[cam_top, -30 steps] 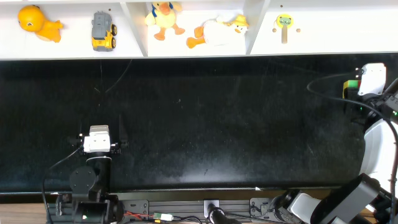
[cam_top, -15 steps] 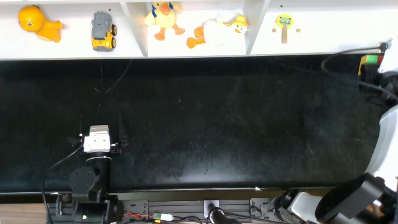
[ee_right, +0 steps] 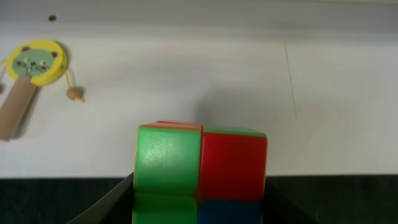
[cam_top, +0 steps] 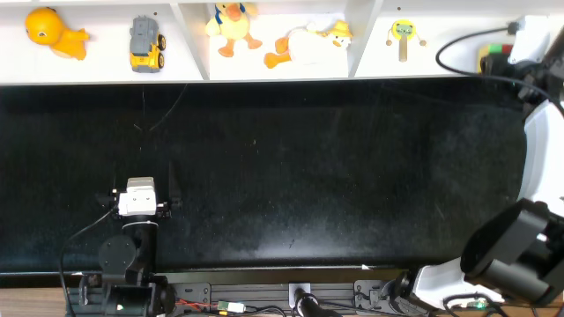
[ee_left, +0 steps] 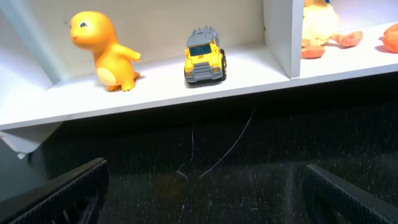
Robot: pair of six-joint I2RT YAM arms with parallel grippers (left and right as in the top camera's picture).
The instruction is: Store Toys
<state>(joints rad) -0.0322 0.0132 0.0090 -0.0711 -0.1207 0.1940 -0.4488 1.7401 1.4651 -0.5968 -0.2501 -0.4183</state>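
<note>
White shelf (ee_right: 205,68) dead ahead! My right gripper (ee_right: 199,208) is clamped on the colour cube (ee_right: 200,171), poised at the shelf's front edge with bare board straight beyond. My left gripper (ee_left: 205,199) gapes wide, well back from the shelf. A rattle (ee_right: 31,65) lies on the shelf beside that bare spot.

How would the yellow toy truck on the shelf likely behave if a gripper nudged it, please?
The yellow toy truck stands on wheels, so a nudge along its length would probably make it roll on the smooth white shelf. It looks like hard moulded plastic, so likely stiff and light.
</note>
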